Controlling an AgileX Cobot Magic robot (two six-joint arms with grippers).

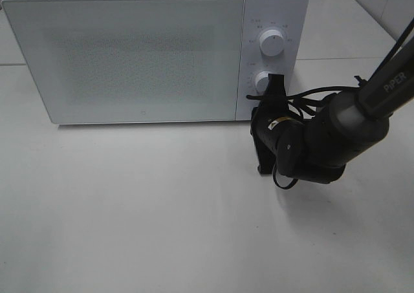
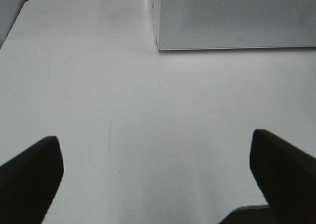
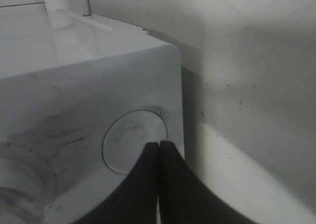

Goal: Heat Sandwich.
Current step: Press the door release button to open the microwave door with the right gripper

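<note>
At the far left, the left claw (image 2: pixel 158 172): spread fully wide above the white table (image 2: pixel 98 85), holding nothing. Further right, the microwave (image 1: pixel 155 54), with the door (image 1: pixel 123 73) shut. Then, on the panel at the right, the upper knob (image 1: pixel 273 42) and below it the lower knob (image 1: pixel 261 83). At the lower knob, the right claw (image 1: pixel 276 81): pressed fully shut, tips together at the edge of the knob and seemingly touching it, with nothing gripped between them.

Probably the step of setting the timer. To do it well:
- Hold the shut tips firmly on the rim of the knob.
- Push along the round edge, not toward the centre.
- Turn slowly and stop at a short time.
- Avoid slipping off toward the corner of the microwave just beside the knob.
- Leave the left claw well apart.

No sandwich to see in any view. Probably inside, behind the shut door, but impossible to confirm through the dotted window. Direction and long axis: also impossible to tell.
</note>
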